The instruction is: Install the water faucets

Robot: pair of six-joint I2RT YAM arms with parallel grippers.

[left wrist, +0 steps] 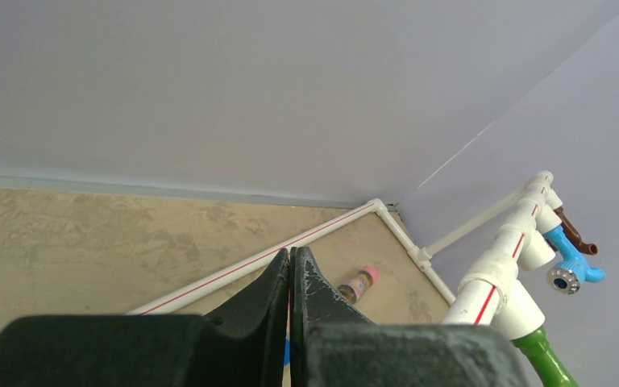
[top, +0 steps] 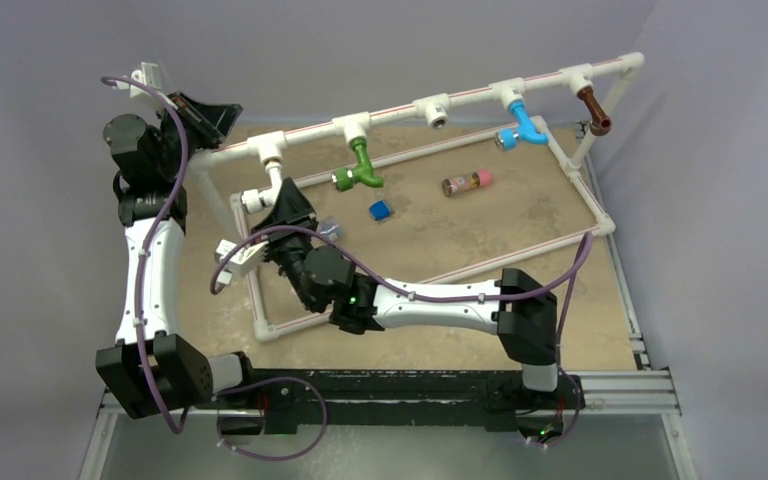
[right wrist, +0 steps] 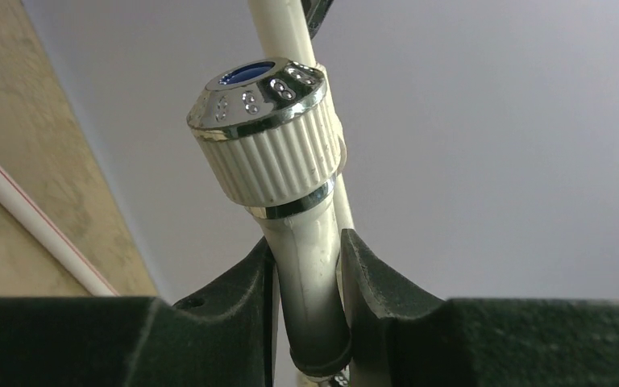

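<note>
Now the white faucet [right wrist: 278,153] is clamped in my right gripper [right wrist: 306,250]: both fingers [right wrist: 246,282] press against its pale stem just under the ribbed, chrome-rimmed knob with the blue cap. From above, this faucet hangs below the leftmost T-fitting [top: 268,150] of the pipe frame [top: 570,238], knob end turned to the left; whether it is fully seated in the fitting I cannot tell. Further along the same raised pipe the green faucet [top: 360,170] hangs from the next fitting, one fitting beyond it stands bare, then come the blue faucet [top: 522,128] and the brown faucet [top: 593,108] near the right end. On the table [top: 520,200] inside the frame lie a blue cube [top: 379,210], near the green faucet, and a small bottle [top: 465,183] with a pink cap, well apart from my fingers. My left gripper [left wrist: 290,258] is clenched on nothing, jaws pressed together, raised over the far left corner of the frame.
</note>
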